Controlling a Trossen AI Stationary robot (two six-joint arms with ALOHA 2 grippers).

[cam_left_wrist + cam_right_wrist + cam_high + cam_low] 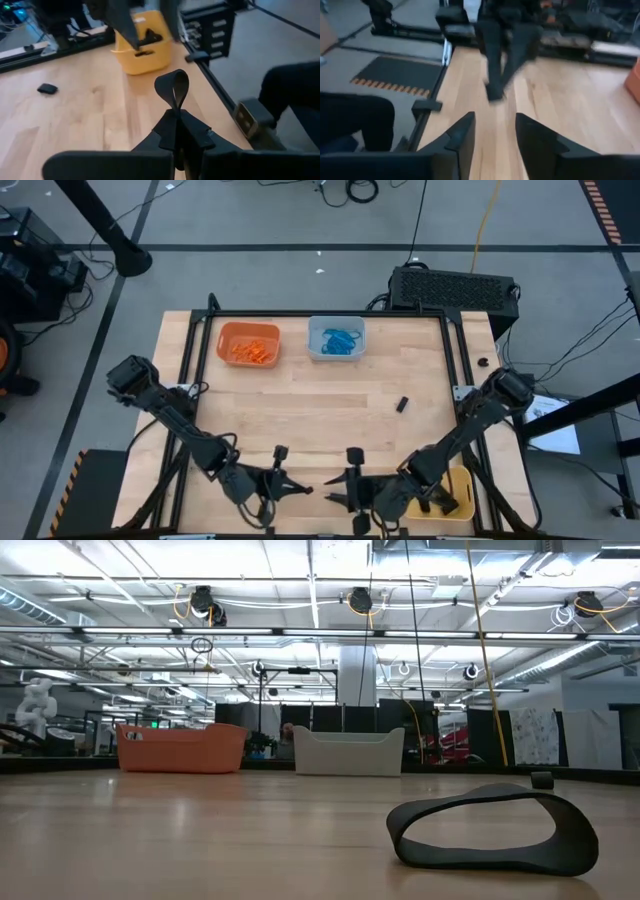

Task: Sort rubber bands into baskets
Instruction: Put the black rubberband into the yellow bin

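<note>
Three baskets: orange basket [247,344] and blue-grey basket [336,338] upper centre, yellow basket [455,496] lower right. One loose black band [402,404] mid-table. Left gripper [175,131] clamped on another black band [173,89]; right gripper [494,131] fingers apart, empty.

text: none legible | labels: none | brands: none | numbers: none | signs: none readable

A: Mid-table is bare wood, only one black band [402,404] lying there. Orange basket [247,343] and blue-grey basket [336,338] line the far edge.

B: Near edge is crowded: left gripper [300,489] and right gripper [335,499] face each other, close. Yellow basket [452,494] sits under the right arm.
</note>
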